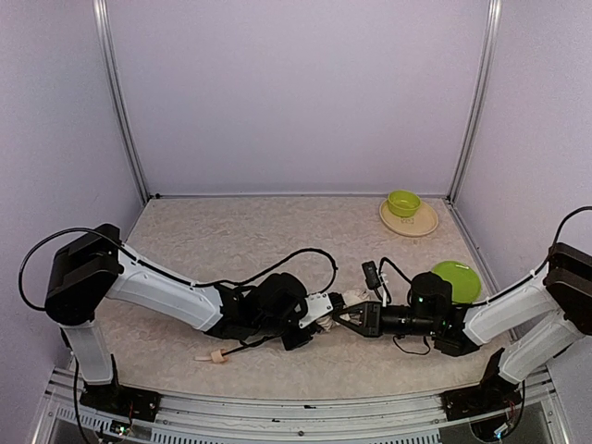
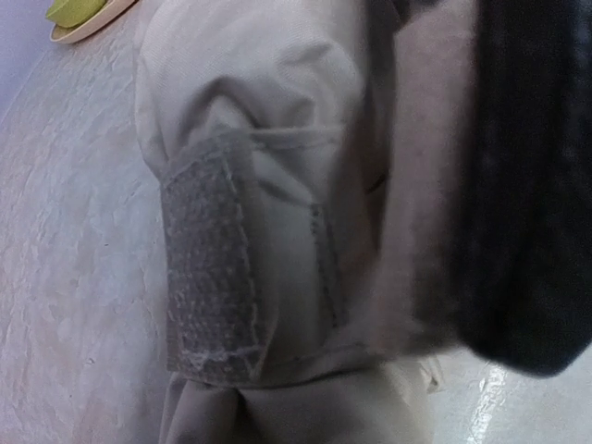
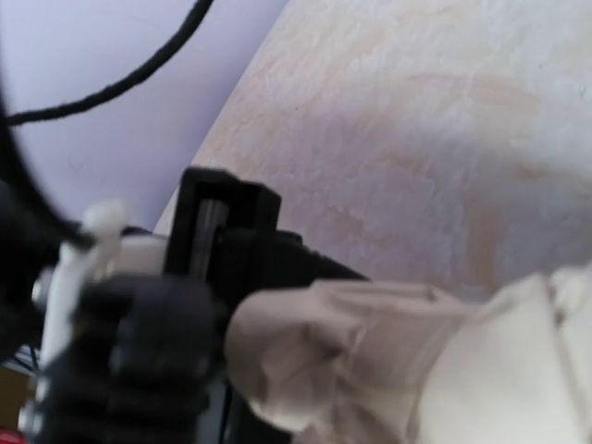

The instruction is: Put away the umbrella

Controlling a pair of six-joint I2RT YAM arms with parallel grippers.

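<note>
The umbrella (image 1: 326, 324) is laid on the table (image 1: 231, 240). Its beige handle (image 1: 217, 356) is found nearest, left of the left gripper (image 1: 313, 326), and the thin black shaft (image 1: 252, 344) is run toward that gripper. The cream fabric (image 2: 277, 166), banded by a grey fastening strap (image 2: 208, 268), is bunched against the left gripper, between it and the right gripper (image 1: 347, 319). Whether either gripper is clamped cannot be told. Beyond the left gripper to the right, a green plate (image 1: 458, 277) is noted. A green bowl (image 1: 403, 203) on a tan plate (image 1: 413, 225) is noted farthest.
</note>
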